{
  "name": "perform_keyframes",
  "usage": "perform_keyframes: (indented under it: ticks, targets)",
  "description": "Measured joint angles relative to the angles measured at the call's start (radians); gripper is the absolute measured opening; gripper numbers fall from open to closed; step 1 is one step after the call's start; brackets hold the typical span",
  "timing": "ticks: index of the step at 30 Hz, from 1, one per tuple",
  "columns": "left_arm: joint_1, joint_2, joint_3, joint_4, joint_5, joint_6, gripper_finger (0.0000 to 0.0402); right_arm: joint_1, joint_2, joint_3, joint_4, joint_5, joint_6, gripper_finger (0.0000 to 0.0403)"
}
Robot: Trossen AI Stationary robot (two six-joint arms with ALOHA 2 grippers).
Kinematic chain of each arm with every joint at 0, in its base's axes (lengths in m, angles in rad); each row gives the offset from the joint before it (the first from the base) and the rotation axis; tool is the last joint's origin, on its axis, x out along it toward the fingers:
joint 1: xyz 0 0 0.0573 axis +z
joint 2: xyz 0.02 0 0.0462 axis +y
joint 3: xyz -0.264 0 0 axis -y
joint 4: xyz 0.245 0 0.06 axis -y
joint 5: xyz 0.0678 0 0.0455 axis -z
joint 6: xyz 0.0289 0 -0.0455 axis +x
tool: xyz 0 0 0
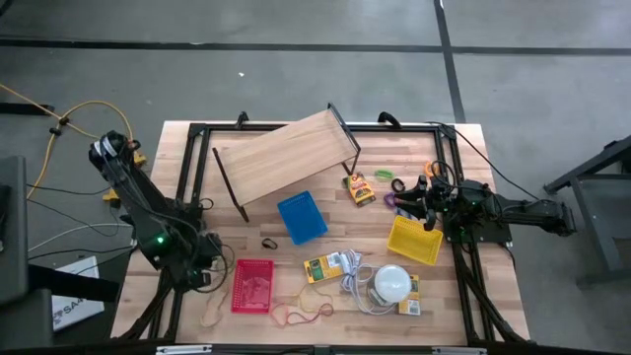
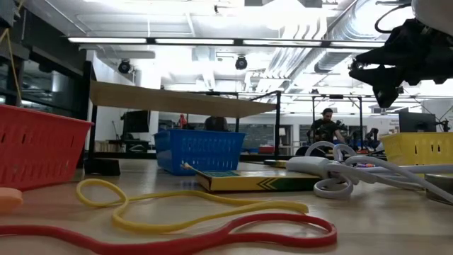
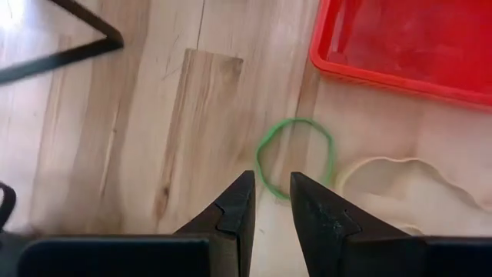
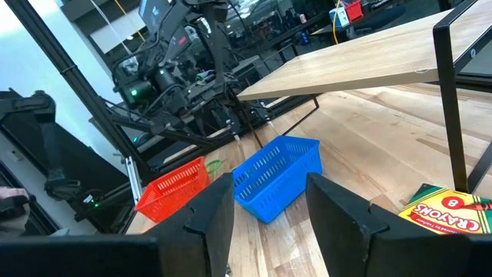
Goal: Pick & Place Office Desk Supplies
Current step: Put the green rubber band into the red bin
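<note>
Two arms are at work on a table strewn with supplies, and the step in hand looks like the left arm's pick of a green rubber band (image 3: 296, 158). The left gripper (image 3: 270, 201) hangs low over the wood beside the red basket (image 1: 252, 286), its fingers a narrow gap apart and empty, tips poised at the band's near edge. A tan rubber band (image 3: 400, 188) lies just beside it. The next move likely calls for a short drop so one finger lands inside the loop, then a close and a lift toward a basket. The right gripper (image 4: 270, 208) waits raised near the yellow basket (image 1: 414, 242), fingers partly open and empty, facing the blue basket (image 4: 278, 177) and a crayon box (image 4: 446, 209).
</note>
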Motion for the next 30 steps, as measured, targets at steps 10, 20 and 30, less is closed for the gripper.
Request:
perform_keyframes:
  ticks: [10, 20, 30]
  targets:
    - [0.051, 0.092, -0.010, 0.076, 0.029, 0.036, 0.0079, 0.000, 0.000, 0.000, 0.000, 0.000, 0.000, 0.0150]
    - [0.159, 0.107, -0.071, 0.195, 0.121, 0.112, 0.0079, 0.000, 0.000, 0.000, 0.000, 0.000, 0.000, 0.0150]
    - [0.211, 0.107, -0.137, 0.278, 0.166, 0.141, 0.0079, 0.000, 0.000, 0.000, 0.000, 0.000, 0.000, 0.0150]
